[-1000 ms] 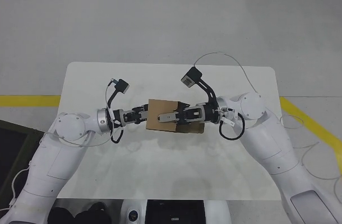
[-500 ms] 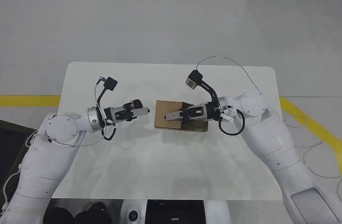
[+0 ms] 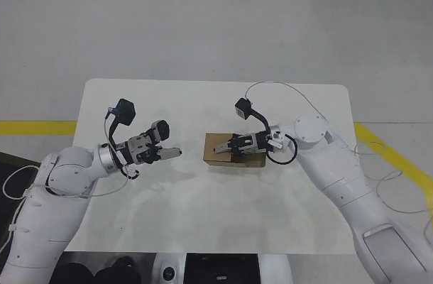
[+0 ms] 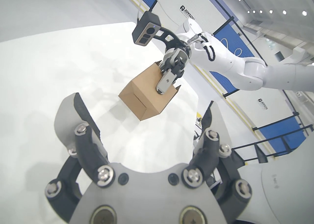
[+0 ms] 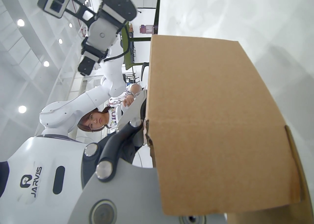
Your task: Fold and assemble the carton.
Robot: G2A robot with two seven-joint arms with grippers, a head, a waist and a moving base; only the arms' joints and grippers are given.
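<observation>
The brown carton is held over the middle of the white table. My right gripper is shut on one of its walls, with one finger on the outside, as the left wrist view shows: right gripper, carton. Up close, the carton has a closed end and flaps standing at the other end, and a grey finger lies along its side. My left gripper stands open and apart from the carton, to its left, pointing at it; its fingers hold nothing.
Bare table surface lies all around the carton. A yellow floor line runs past both sides of the table. The left arm's wrist camera sticks up above its gripper.
My left gripper has drawn back to the left, away from the carton's left end. My right gripper has turned the carton and shifted it slightly right.
</observation>
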